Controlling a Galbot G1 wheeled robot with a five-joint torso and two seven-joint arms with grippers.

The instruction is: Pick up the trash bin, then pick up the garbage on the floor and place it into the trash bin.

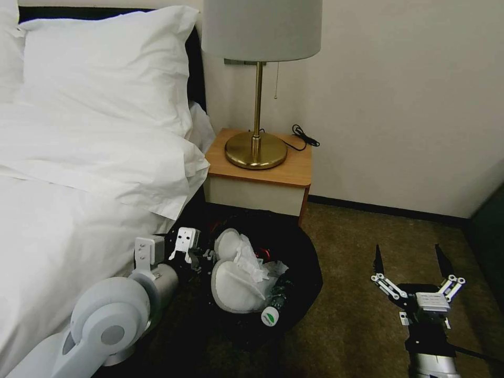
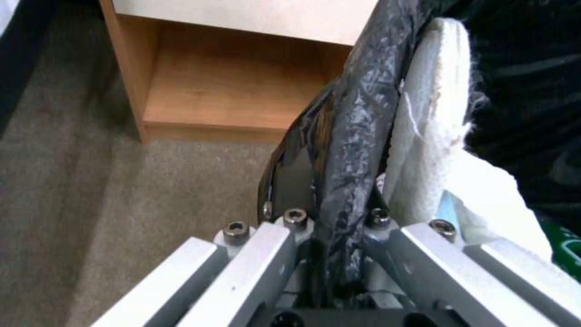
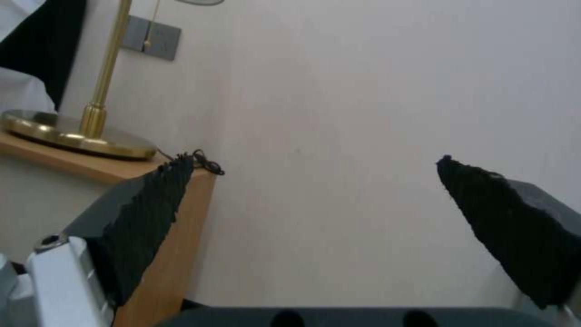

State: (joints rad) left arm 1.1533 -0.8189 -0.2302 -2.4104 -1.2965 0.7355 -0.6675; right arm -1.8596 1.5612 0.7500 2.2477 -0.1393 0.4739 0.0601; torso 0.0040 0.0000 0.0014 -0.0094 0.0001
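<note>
2 white slippers (image 1: 236, 278) and 1 green-capped bottle (image 1: 271, 315) in trash bin (image 1: 307, 262), left gripper (image 1: 185, 251) clamping its rim, right gripper (image 1: 413, 273) jaws wide.

One trash bin (image 1: 304, 273), black, lined with a bag. Inside it: two white slippers (image 1: 233, 286), one crumpled tissue (image 1: 254, 265), one small bottle (image 1: 271, 315) with a green-and-white cap; anything deeper can't be counted. Two grippers: left gripper (image 1: 185, 247), right gripper (image 1: 412, 262). One lamp (image 1: 257, 105). One nightstand (image 1: 260, 184). One black cable (image 1: 303, 136) on it. Two pillows (image 1: 105, 73) on one bed (image 1: 52, 236).
</note>
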